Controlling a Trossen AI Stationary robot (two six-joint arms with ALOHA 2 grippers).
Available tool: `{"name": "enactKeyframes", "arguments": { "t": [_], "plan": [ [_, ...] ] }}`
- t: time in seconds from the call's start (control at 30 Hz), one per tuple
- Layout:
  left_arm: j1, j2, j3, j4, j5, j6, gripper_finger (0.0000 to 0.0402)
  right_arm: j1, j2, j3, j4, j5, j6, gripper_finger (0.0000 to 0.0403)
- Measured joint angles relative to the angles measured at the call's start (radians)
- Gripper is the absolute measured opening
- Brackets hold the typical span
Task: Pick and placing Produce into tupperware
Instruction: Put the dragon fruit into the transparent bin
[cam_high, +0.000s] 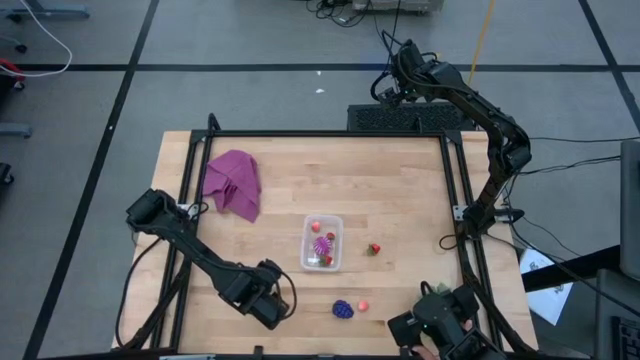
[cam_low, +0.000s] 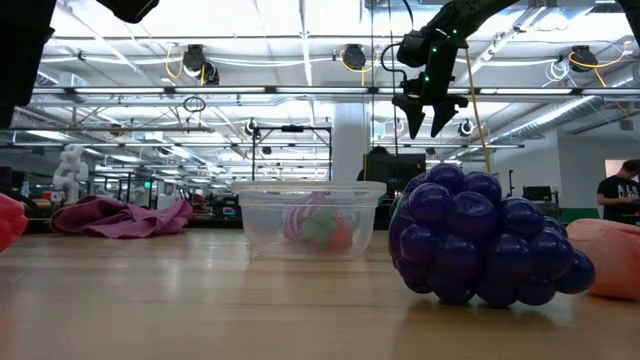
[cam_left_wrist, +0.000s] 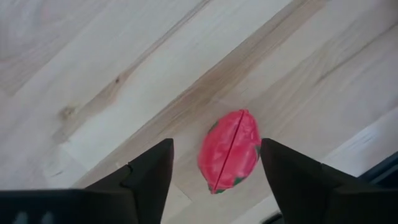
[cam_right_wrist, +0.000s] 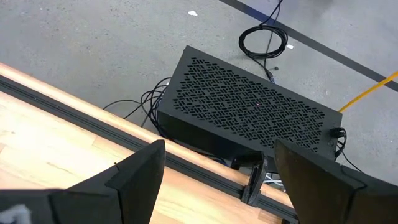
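Purple toy grapes (cam_low: 482, 238) sit closest to the low camera on the desk (cam_high: 400, 190), with a pale pink piece (cam_low: 610, 258) just beside them. Behind stands the clear tub (cam_high: 322, 243), holding a few small fruits, among them a spiky magenta one (cam_high: 320, 243). One red berry (cam_high: 374, 248) lies on the desk near the tub. At the desk's near edge, the left gripper (cam_left_wrist: 214, 177) hangs low over a red strawberry (cam_left_wrist: 229, 151), its fingers parted on either side of it and not gripping it. The right gripper (cam_right_wrist: 217, 180) waits wide apart and empty, high beyond the far edge above a black perforated box (cam_right_wrist: 249, 112). A magenta cloth (cam_high: 233, 183) lies apart.
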Motion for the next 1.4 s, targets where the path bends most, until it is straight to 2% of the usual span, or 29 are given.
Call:
{"name": "enactKeyframes", "arguments": {
  "t": [0.2,0.4,0.77,1.1,1.4],
  "plan": [
    [-0.004,0.000,0.000,0.012,0.000,-0.046,0.0316,0.000,0.000,0.000,0.000,0.000,0.000,0.0293],
    [-0.034,0.004,0.000,0.133,-0.009,-0.033,0.0358,0.000,0.000,0.000,0.000,0.000,0.000,0.0293],
    [-0.077,0.073,0.000,0.149,-0.011,-0.028,0.0341,0.000,0.000,0.000,-0.001,0.000,0.030,0.0293],
    [-0.077,0.074,0.000,0.096,-0.017,0.020,0.0344,0.000,0.000,0.000,-0.001,0.000,0.034,0.0293],
    [-0.077,0.073,-0.074,0.169,0.033,0.015,0.0345,0.000,0.000,0.000,-0.001,0.000,0.034,0.0293]
  ]
}}
